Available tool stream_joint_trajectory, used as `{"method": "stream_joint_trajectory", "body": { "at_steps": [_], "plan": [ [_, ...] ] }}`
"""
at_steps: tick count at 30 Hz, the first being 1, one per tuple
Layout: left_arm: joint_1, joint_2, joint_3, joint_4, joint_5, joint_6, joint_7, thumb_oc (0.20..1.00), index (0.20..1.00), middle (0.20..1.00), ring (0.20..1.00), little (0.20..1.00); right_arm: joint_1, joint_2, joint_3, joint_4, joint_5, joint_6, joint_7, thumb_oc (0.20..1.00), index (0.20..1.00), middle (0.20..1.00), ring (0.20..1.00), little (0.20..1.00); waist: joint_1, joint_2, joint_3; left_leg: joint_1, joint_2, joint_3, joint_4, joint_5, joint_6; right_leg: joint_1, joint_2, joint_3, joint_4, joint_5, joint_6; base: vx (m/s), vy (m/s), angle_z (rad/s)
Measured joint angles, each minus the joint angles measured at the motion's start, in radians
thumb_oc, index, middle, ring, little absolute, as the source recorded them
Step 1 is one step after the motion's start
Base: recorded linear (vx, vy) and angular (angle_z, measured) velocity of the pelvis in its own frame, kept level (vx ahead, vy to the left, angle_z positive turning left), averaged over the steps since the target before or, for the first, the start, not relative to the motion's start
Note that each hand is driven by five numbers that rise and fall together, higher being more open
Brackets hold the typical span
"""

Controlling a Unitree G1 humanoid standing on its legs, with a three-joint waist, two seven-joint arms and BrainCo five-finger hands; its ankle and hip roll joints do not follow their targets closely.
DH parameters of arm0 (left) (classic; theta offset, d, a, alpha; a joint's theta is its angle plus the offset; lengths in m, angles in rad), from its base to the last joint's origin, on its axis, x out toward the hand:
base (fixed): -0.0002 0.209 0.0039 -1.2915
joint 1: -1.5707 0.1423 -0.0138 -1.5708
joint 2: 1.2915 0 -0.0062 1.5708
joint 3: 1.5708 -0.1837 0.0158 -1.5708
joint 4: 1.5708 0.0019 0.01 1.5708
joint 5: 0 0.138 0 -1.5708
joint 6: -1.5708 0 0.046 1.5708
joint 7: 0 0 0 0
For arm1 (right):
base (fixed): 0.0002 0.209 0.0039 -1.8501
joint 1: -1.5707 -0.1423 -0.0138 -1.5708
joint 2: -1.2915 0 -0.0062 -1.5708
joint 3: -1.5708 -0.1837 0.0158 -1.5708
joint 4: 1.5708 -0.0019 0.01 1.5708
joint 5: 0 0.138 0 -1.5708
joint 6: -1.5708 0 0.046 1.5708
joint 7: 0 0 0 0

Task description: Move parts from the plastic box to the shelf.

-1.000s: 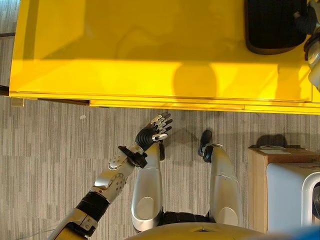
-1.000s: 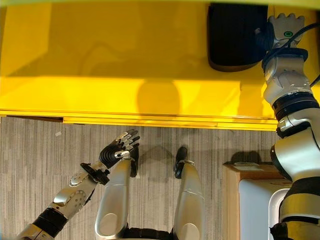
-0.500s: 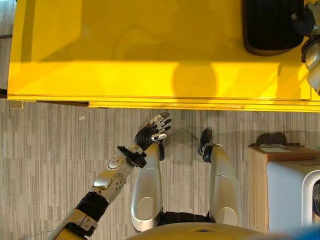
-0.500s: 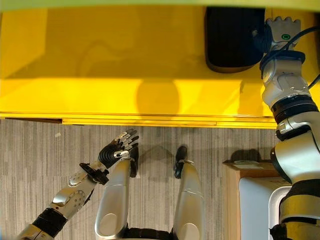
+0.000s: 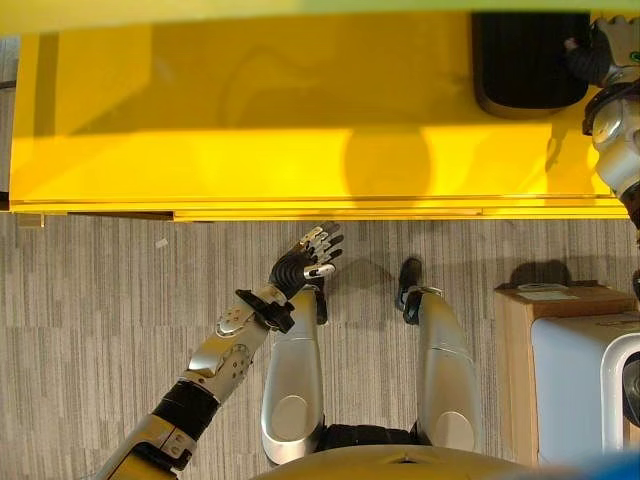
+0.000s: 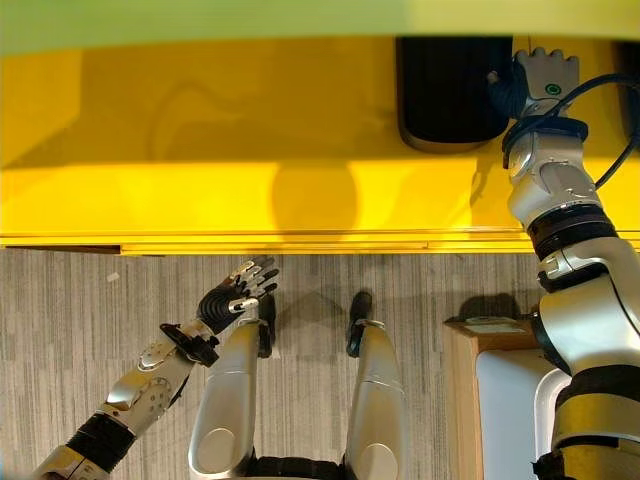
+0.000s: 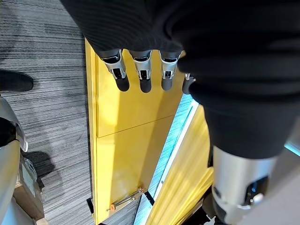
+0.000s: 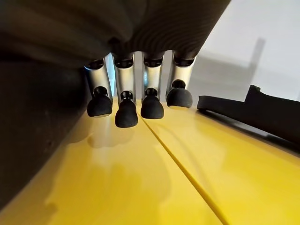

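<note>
1. A black part [image 6: 452, 92] is lying on the yellow shelf [image 6: 250, 150], upper right.
2. The right hand [image 6: 545, 72] is gripping it, fingers closed.
3. The left hand [image 5: 305, 258] is hanging open at centre, empty.
4. A cardboard box [image 5: 520, 350] is standing lower right.

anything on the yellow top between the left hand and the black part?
Nothing: bare yellow top all the way from the left robot hand, which hangs over the floor, to the black part at the far right. Left eye view shows it.

the left hand [image 5: 305, 262] hangs low with relaxed, straight fingers [image 7: 140, 75]. the right arm reaches far forward, its right hand [image 6: 545, 72] with fingers [image 8: 125, 110] closed, holding the black part.
</note>
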State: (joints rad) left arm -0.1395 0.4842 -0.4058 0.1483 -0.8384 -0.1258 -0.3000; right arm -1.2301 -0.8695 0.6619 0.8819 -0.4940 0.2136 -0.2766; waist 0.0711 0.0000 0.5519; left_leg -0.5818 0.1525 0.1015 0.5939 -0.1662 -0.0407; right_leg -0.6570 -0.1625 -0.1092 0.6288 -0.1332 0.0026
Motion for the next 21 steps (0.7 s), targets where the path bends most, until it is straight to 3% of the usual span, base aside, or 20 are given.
{"method": "stream_joint_trajectory", "body": {
  "at_steps": [4, 5, 8, 14, 21],
  "plan": [
    [-0.002, 0.0, 0.0, 0.0, 0.0, -0.001, 0.001, 1.0, 1.0, 1.0, 1.0, 1.0, 0.006, 0.0, -0.005, 0.0, 0.0, 0.001, -0.004, 0.2, 0.2, 0.2, 0.2, 0.2, 0.0, 0.0, 0.0, 0.001, 0.001, 0.0, -0.001, 0.0, 0.0, 0.0, 0.001, 0.001, 0.0, 0.0, 0.0, 0.0, 0.0, 0.0],
    [-0.002, 0.0, 0.0, 0.0, 0.0, -0.001, 0.001, 1.0, 1.0, 1.0, 1.0, 1.0, 0.009, 0.001, -0.008, 0.0, 0.0, 0.001, -0.008, 1.0, 1.0, 1.0, 1.0, 1.0, 0.001, 0.0, 0.0, 0.001, 0.001, 0.001, -0.001, 0.0, 0.0, 0.0, 0.001, 0.001, 0.0, 0.0, 0.0, 0.0, 0.0, 0.0],
    [-0.001, -0.001, 0.0, 0.0, 0.0, -0.001, 0.001, 1.0, 1.0, 1.0, 1.0, 1.0, 0.019, 0.008, -0.006, 0.029, 0.0, 0.023, -0.018, 1.0, 1.0, 1.0, 1.0, 1.0, 0.001, 0.0, 0.0, 0.001, 0.001, 0.001, -0.001, 0.0, 0.0, 0.0, 0.001, 0.001, -0.001, 0.0, 0.0, 0.0, 0.0, 0.0],
    [-0.001, -0.005, 0.0, 0.0, -0.001, -0.007, 0.001, 1.0, 1.0, 1.0, 1.0, 1.0, 0.057, 0.011, -0.036, 0.042, 0.0, 0.093, -0.151, 1.0, 1.0, 1.0, 1.0, 1.0, -0.001, 0.001, -0.001, 0.006, 0.0, 0.008, -0.01, 0.001, 0.0, -0.002, 0.001, 0.007, -0.003, 0.0, 0.0, 0.0, 0.0, 0.0],
    [-0.001, -0.008, -0.003, 0.0, -0.002, -0.01, 0.002, 1.0, 1.0, 1.0, 1.0, 1.0, 0.061, 0.029, -0.075, 0.059, -0.003, 0.109, -0.253, 1.0, 1.0, 1.0, 1.0, 1.0, -0.002, 0.004, 0.0, 0.006, -0.001, 0.012, -0.018, 0.006, -0.007, -0.008, 0.001, 0.01, -0.002, -0.001, -0.001, 0.0, 0.0, 0.0]
  ]
}}
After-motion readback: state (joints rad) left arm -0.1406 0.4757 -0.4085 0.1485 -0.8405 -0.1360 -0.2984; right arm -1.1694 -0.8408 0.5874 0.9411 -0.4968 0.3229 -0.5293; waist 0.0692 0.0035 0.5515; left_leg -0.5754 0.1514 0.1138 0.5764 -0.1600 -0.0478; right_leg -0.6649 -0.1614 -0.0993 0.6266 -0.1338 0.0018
